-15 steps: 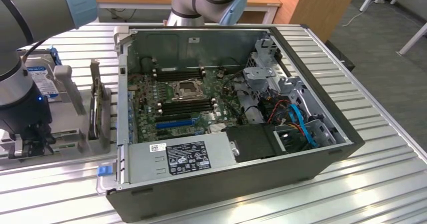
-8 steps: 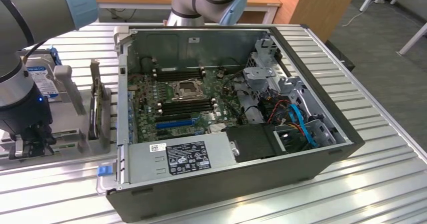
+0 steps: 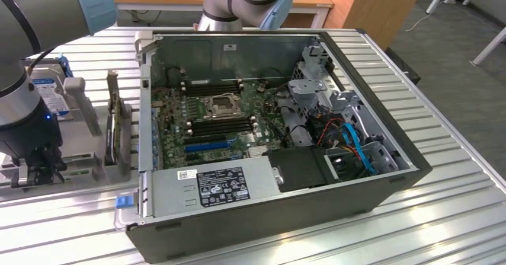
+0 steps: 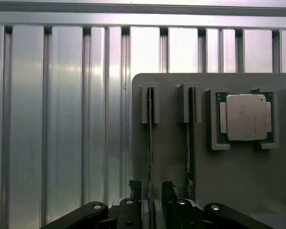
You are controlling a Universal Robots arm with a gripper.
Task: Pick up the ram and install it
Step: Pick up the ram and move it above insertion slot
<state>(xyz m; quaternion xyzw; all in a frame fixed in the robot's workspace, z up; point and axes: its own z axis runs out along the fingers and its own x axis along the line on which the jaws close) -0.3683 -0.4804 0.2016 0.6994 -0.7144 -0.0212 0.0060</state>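
Two ram sticks stand on edge in slots of a grey fixture. The first ram stick runs straight down between my gripper's two black fingers, which are open and straddle its end without touching it. The second ram stick stands just beside them, outside the fingers. In the exterior view my gripper hangs low over the fixture at the exterior view's left, beside the open computer case. An expansion card with a metal bracket stands on edge to the right of the gripper there.
A square silver processor chip lies in a pocket of the fixture beyond the sticks. A hard drive with a blue-and-white label stands behind the arm. Inside the case lies the motherboard, with its black memory slots and a power supply. Everything rests on a ribbed metal table.
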